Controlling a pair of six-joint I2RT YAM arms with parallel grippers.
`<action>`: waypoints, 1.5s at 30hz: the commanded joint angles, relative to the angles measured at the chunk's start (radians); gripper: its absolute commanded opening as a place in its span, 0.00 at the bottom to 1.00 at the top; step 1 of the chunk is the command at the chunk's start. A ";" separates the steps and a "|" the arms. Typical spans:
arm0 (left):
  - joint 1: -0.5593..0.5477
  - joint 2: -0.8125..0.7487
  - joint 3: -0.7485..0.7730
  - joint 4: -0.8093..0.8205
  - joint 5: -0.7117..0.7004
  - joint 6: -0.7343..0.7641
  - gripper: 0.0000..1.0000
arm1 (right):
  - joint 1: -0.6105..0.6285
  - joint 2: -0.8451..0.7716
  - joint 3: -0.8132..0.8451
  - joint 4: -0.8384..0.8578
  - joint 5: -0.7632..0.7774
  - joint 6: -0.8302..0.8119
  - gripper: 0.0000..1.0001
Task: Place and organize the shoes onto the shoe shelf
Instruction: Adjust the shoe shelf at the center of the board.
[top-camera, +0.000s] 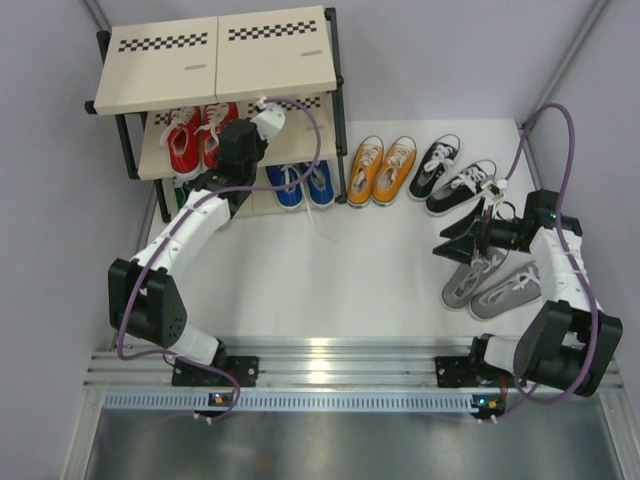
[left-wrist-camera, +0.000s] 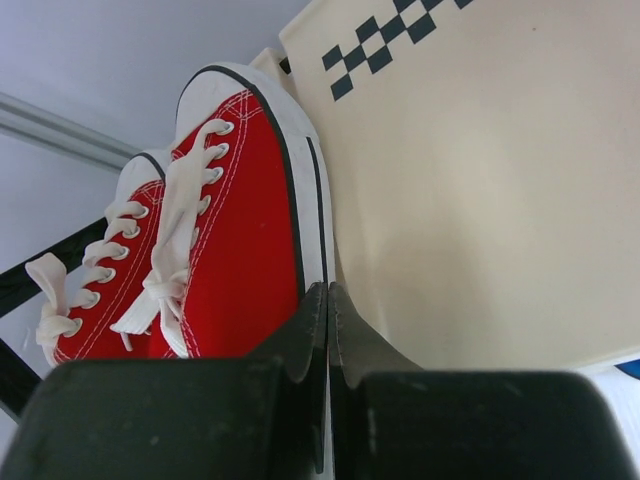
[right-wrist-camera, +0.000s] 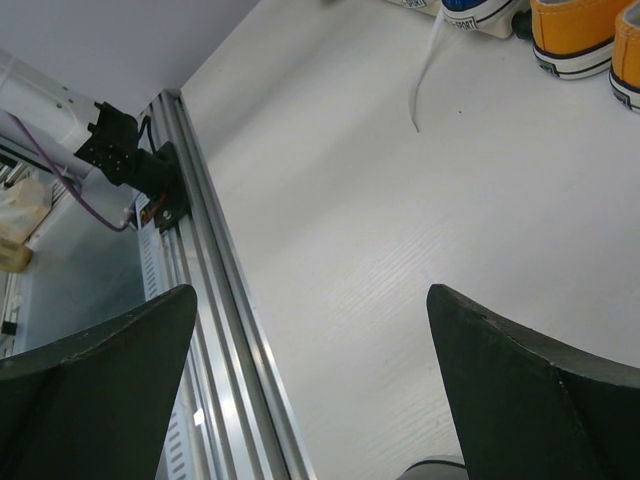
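Smooth white tabletop (top-camera: 380, 275) bears orange canvas sneakers (top-camera: 382, 170) beside checkered shelf (top-camera: 160, 78).

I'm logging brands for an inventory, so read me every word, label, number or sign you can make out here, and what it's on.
No text here can be read.
Small dark mark on each top board of the shoe shelf: too small to read.
Print on the heel of the blue sneaker: blurred, unreadable.
Checkered strips: pattern only, no words.
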 joint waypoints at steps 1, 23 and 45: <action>0.021 -0.022 -0.023 0.104 -0.067 -0.004 0.02 | -0.024 0.002 0.046 -0.003 -0.043 -0.045 0.99; 0.066 -0.130 -0.070 0.088 0.044 -0.070 0.33 | -0.027 -0.007 0.052 -0.031 -0.046 -0.076 0.99; 0.061 -0.542 -0.128 -0.238 0.433 -0.484 0.71 | -0.033 -0.059 0.087 -0.034 0.146 -0.102 0.99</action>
